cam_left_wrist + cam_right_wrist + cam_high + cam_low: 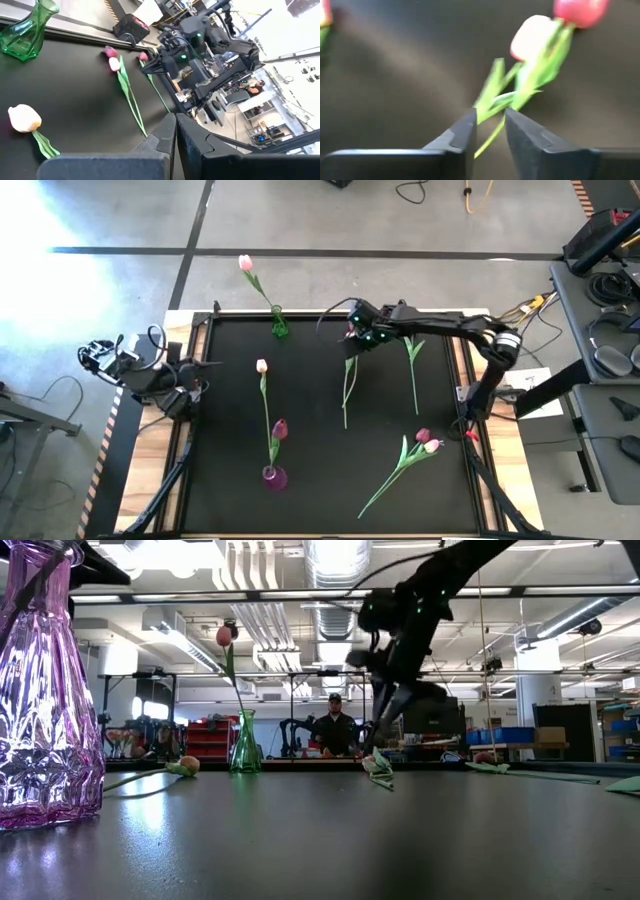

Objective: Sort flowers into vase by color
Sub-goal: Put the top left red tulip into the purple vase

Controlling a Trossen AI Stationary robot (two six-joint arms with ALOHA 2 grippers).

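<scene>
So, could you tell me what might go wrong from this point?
The right gripper hangs narrowly open over a thin tulip stem, so it may miss the stem or pinch only a leaf. The pink-white tulip and the dark tulip lie touching, so one grasp there might lift both colours.

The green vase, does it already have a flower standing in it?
Yes, the green vase at the table's far edge holds one pale pink tulip, its stem running down into the vase's neck.

No readable text, labels, brands or numbers anywhere — table, arms, room background all unmarked.
</scene>
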